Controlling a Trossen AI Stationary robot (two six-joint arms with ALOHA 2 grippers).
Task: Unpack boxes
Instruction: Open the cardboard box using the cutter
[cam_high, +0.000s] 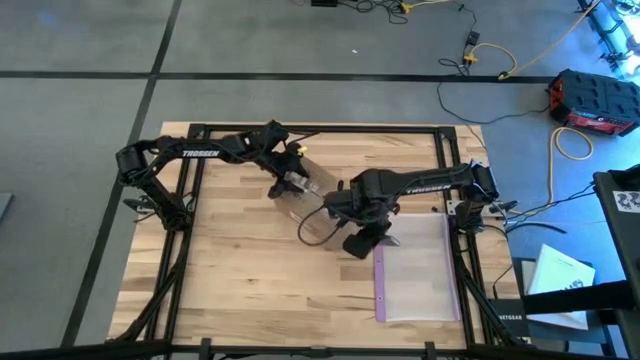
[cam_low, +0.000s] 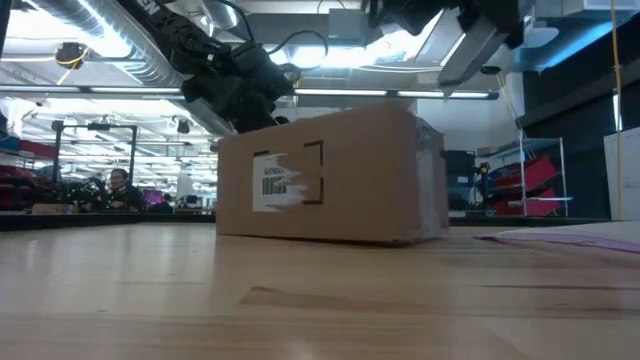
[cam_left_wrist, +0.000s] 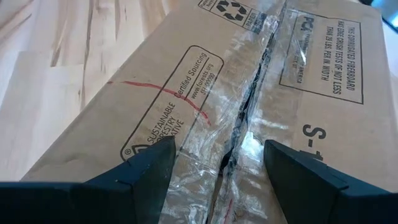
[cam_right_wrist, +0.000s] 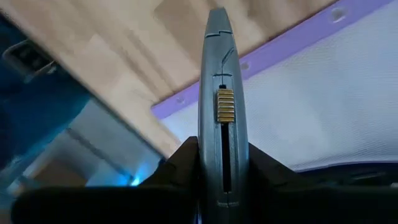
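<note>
Box (cam_low: 330, 180): brown cardboard, resting flat near the middle of the table (cam_high: 250, 290), barcode label on one side, taped seam on top already split along part of its length.

Left gripper (cam_left_wrist: 217, 180): poised directly over the box top, jaws partly open and straddling the seam, one finger on each side of the tape; nothing held. Seam runs straight ahead between the fingers, in line with the reach of that arm.

Right gripper (cam_right_wrist: 217, 180): just beside the box on the bag side, raised off the table, jaws closed on a grey knife (cam_right_wrist: 222, 93), blade end pointing out past the fingers.

Clear bag (cam_high: 415, 265) with purple edge: flat on the table beneath and beyond the right arm.

Nearer arm: left, over the box; right close by, cutter ready, likely next along the seam.
</note>
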